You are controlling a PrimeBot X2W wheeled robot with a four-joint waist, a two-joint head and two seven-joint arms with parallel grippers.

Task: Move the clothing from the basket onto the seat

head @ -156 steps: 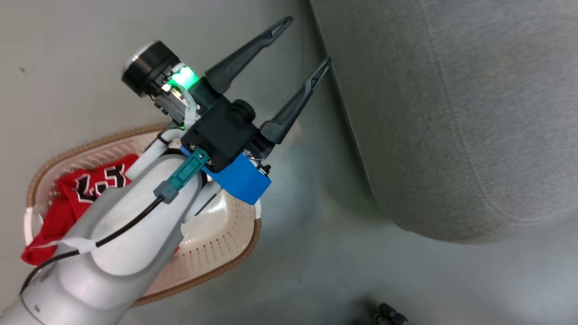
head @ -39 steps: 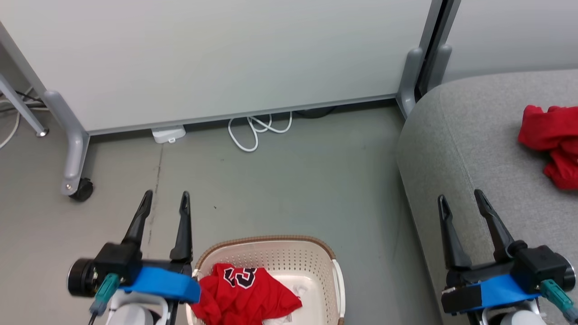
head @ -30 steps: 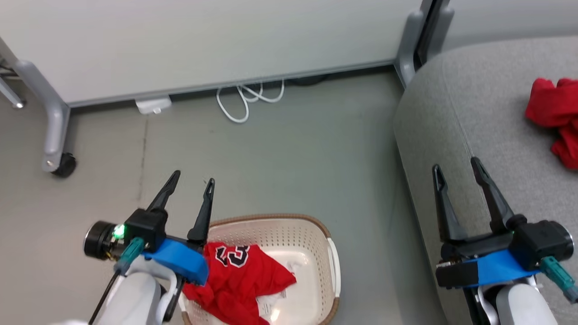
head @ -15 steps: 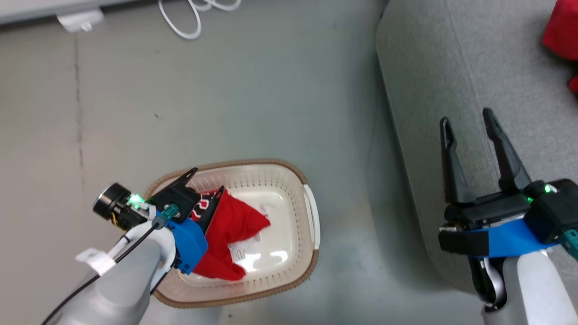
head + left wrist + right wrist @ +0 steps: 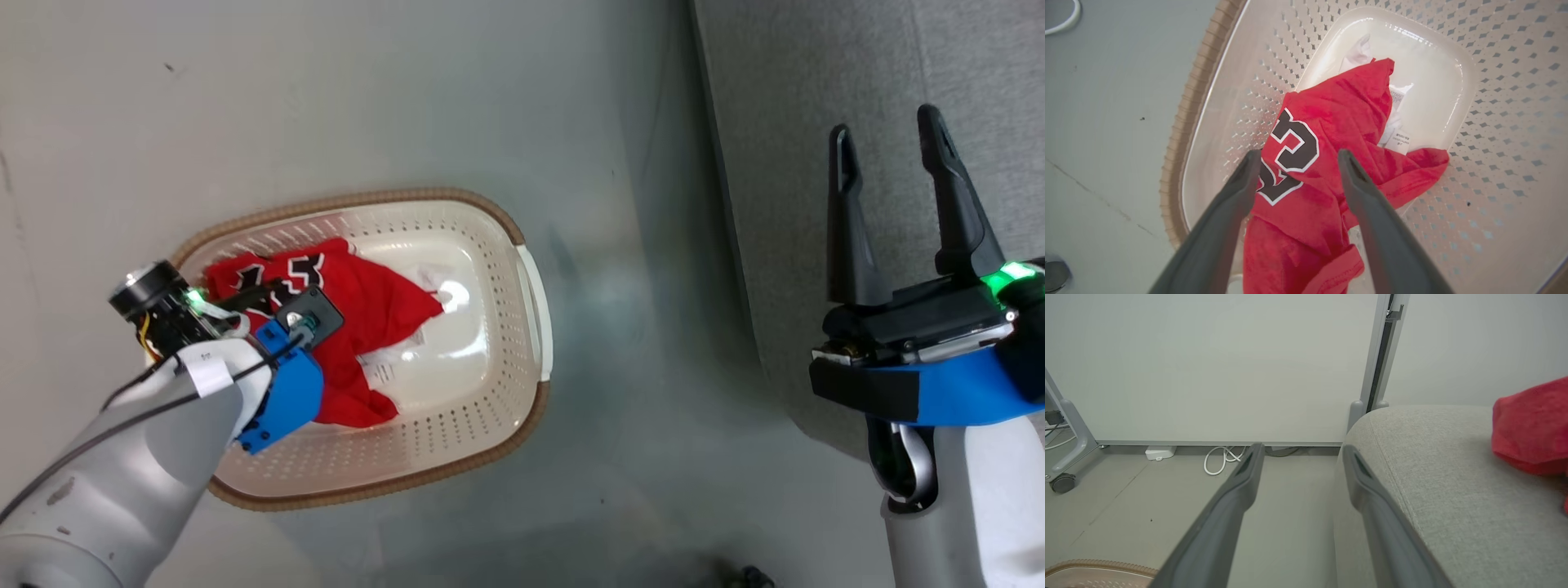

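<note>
Down inside the basket [image 5: 1257, 61], along the left wrist view, the left tool [image 5: 1298, 157] is released, its two fingers spread wide and gripping nothing. They straddle a crumpled red jersey [image 5: 1339, 118] lying on the basket's floor, and the black-and-white number [image 5: 1294, 147] shows between the tips. Whether the tips touch the cloth I cannot tell. A white tag [image 5: 1398, 122] pokes out from under the jersey's far edge. The basket stands on a grey floor [image 5: 1106, 102].

Along the right wrist view, the right tool [image 5: 1300, 449] is likewise released and holds nothing. Its fingers point level over the floor beside the rounded end of a grey sofa [image 5: 1433, 490]. A second red garment [image 5: 1531, 428] lies on the sofa cushion, well away from the fingertips. A looped white cable [image 5: 1220, 459] lies at the foot of a pale wall panel [image 5: 1208, 367].

From the head view, the left arm reaches down into the basket's left half, over the jersey. The basket stands near the sofa without touching it. The right tool hangs above the sofa's edge, fingers apart.
</note>
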